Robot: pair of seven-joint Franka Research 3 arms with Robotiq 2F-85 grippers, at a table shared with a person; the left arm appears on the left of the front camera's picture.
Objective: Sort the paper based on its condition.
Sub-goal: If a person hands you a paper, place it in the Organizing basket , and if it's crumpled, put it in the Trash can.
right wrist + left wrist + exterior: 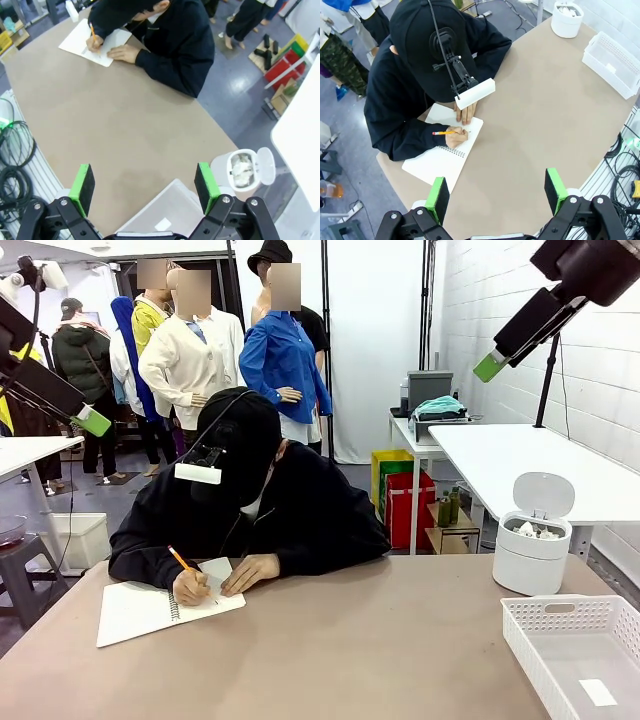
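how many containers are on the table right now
2. A round white bin with its lid flipped open stands at the table's far right corner, crumpled paper inside; a white slotted basket sits nearer the robot, by the right edge. Nothing seems hidden.

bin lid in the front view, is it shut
No, the lid of the white bin stands flipped up, with crumpled paper showing inside.

We look down past the right gripper (144, 184): green pads spread wide, nothing between them. Tan table (110, 120) beneath. White basket (165, 205) at the picture's bottom. Just beside it, a white bin (219, 167), lid flipped up, crumpled paper (242, 170) inside. At the far side a person (175, 45) writes with a pencil (92, 31) in a notebook (80, 42).
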